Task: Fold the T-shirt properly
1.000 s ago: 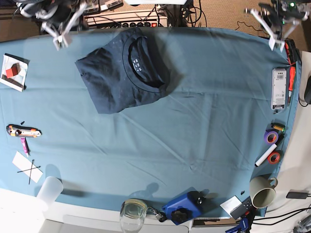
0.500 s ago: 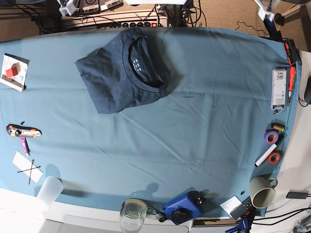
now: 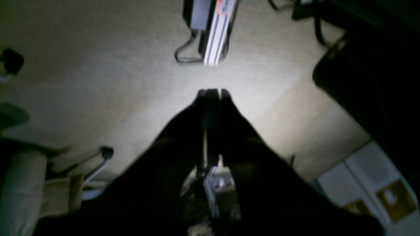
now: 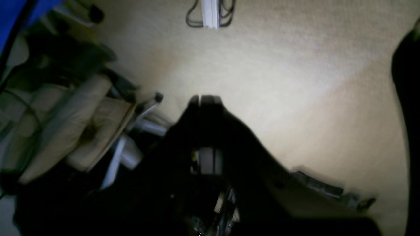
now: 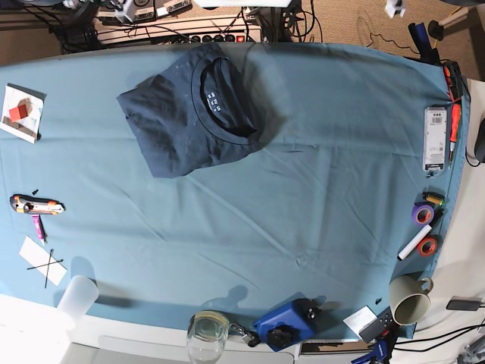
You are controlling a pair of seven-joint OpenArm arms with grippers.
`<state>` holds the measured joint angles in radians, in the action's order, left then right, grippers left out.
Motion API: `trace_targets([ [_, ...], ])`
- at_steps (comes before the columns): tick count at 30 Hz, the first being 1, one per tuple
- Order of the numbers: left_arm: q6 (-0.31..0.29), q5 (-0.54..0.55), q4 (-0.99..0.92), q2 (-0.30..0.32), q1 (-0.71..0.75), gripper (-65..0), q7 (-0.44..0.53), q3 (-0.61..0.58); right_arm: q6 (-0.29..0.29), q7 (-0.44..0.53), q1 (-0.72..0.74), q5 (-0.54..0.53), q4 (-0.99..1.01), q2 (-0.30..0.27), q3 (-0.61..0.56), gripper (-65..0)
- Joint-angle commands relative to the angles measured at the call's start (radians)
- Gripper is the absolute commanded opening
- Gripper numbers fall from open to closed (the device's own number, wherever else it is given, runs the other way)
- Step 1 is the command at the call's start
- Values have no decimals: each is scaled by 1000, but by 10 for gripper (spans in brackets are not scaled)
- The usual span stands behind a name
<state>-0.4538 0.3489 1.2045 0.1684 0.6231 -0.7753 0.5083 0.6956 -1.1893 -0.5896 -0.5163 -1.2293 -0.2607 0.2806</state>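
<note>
The dark navy T-shirt [image 5: 193, 114] lies folded into a compact bundle at the back left of the teal table cloth [image 5: 303, 197], collar up with its white size print showing. Neither gripper touches it. Both arms are pulled back past the table's far edge. Only a white tip of the left arm [image 5: 392, 9] and of the right arm [image 5: 125, 7] shows at the top of the base view. In the left wrist view my left gripper [image 3: 211, 92] is a dark silhouette with its tips together, over beige carpet. In the right wrist view my right gripper [image 4: 200, 98] looks the same, shut and empty.
A grey remote-like device [image 5: 435, 140], tape rolls [image 5: 422, 213] and a mug [image 5: 409, 299] line the right edge. A blue device [image 5: 286, 324], a glass [image 5: 208, 331] and a plastic cup [image 5: 78, 296] stand along the front. A box cutter [image 5: 36, 204] and a small box [image 5: 21, 112] lie at the left.
Both arms have drawn back from over the table's far corners and almost left the top of the base view. The T-shirt has not moved.
</note>
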Motion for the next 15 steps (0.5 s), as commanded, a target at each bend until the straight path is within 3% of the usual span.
trace_targets([
  [1, -4, -21, -27, 10, -6, -650, 22, 5, 3, 22, 11, 23, 27, -11, -18, -650],
  [9, -3, -200, -316, 9, -154, -650, 289, 5, 3, 365, 194, 334, 349, -11, -233, -650],
  [12, -2, -256, -429, 9, -192, -650, 419, 5, 3, 492, 250, 393, 458, -10, -318, -650],
  [15, 36, -305, -538, 9, -221, -650, 546, 5, 3, 611, 294, 440, 538, -10, -397, -650],
])
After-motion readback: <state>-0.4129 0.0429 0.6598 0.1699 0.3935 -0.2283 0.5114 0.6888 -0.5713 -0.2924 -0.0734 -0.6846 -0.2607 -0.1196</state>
